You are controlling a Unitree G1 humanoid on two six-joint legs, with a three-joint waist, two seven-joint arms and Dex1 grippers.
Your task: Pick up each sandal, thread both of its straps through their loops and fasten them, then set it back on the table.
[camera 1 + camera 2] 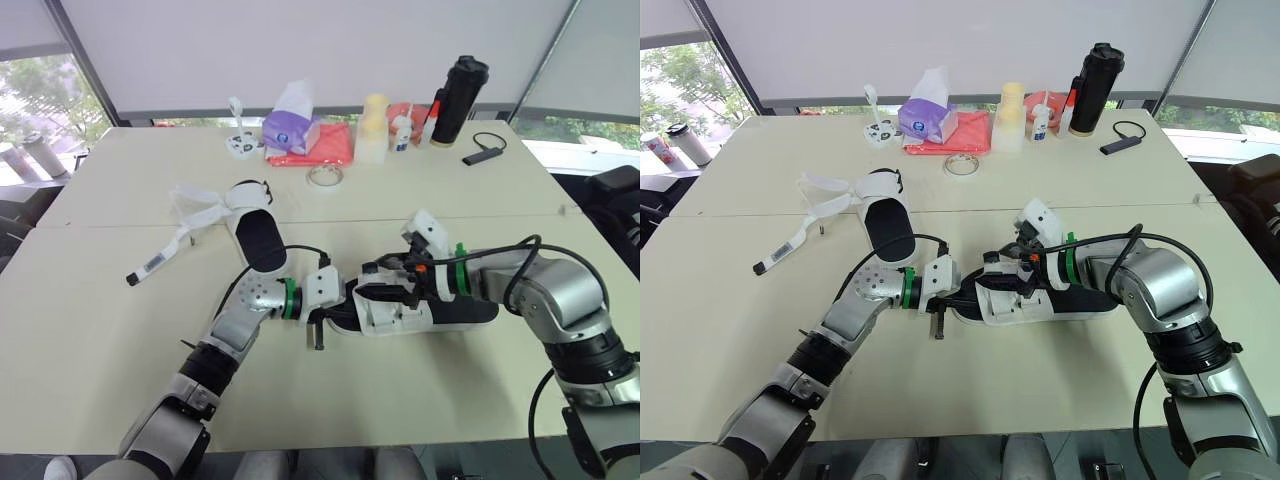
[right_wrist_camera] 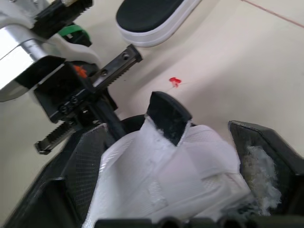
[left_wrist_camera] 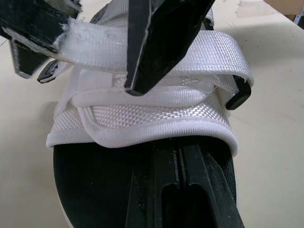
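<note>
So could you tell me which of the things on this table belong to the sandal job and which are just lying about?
For the job:
near sandal, upper straps crossed over
far sandal, straps hanging loose

Lying about, along the far edge:
tissue pack
red flat item
tape roll
cream container
small white bottle
black bottle
black cable

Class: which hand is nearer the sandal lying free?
Left. The left hand is just robot-side of the free sandal; the right hand is farther, off to its right.

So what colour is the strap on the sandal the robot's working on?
The strap is white and woven; the left wrist view shows it best.
</note>
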